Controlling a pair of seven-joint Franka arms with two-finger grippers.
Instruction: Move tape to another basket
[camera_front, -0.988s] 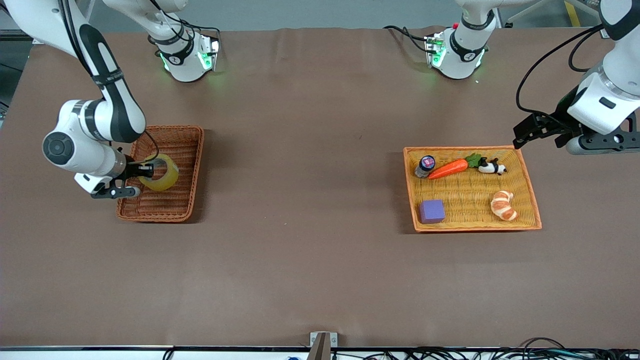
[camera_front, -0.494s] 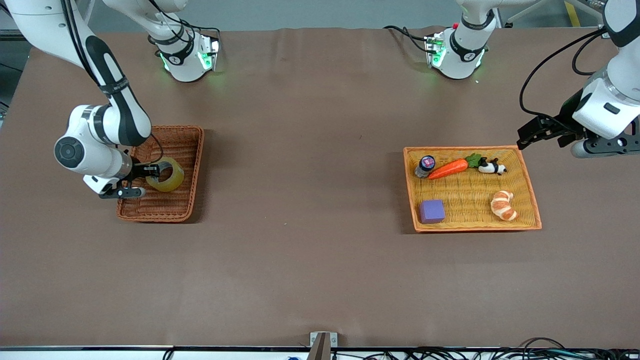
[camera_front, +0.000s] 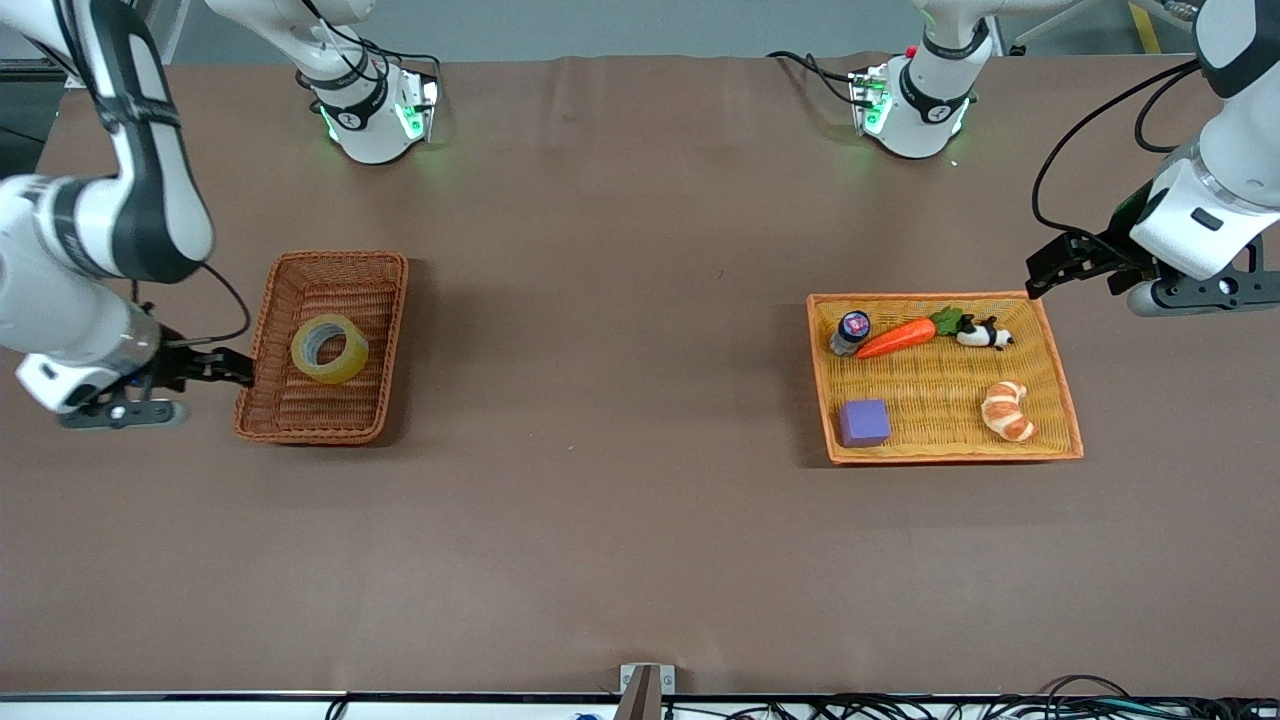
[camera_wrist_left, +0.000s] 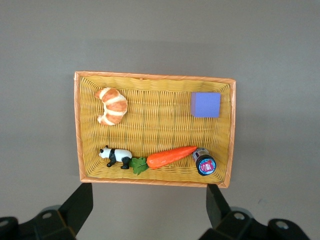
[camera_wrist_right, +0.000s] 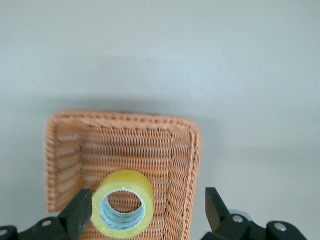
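The tape (camera_front: 345, 362), a yellowish ring, lies loose in the dark reddish-brown basket (camera_front: 395, 330), about mid-length. My right gripper (camera_front: 238, 370) is open and empty, over the table just outside the basket's long wall toward the right arm's end. The right wrist view shows the tape (camera_wrist_right: 122, 187) in the basket (camera_wrist_right: 180, 150) between my open right gripper's (camera_wrist_right: 146, 215) fingers, well below them. My left gripper (camera_front: 1040, 272) is open and empty over the table beside the orange-yellow tray's corner; it waits. It also shows in the left wrist view (camera_wrist_left: 148, 207).
The light orange-yellow tray basket (camera_front: 1060, 380) near the left arm's end holds a carrot (camera_front: 895, 338), a small bottle (camera_front: 850, 332), a toy panda (camera_front: 985, 334), a croissant (camera_front: 1006, 410) and a purple cube (camera_front: 864, 422). The tray (camera_wrist_left: 150, 181) lies in the middle of the left wrist view.
My right gripper let go of the tape, opened and drew back out of the basket toward the table's end. The tape now lies in the basket. The left arm barely moved.
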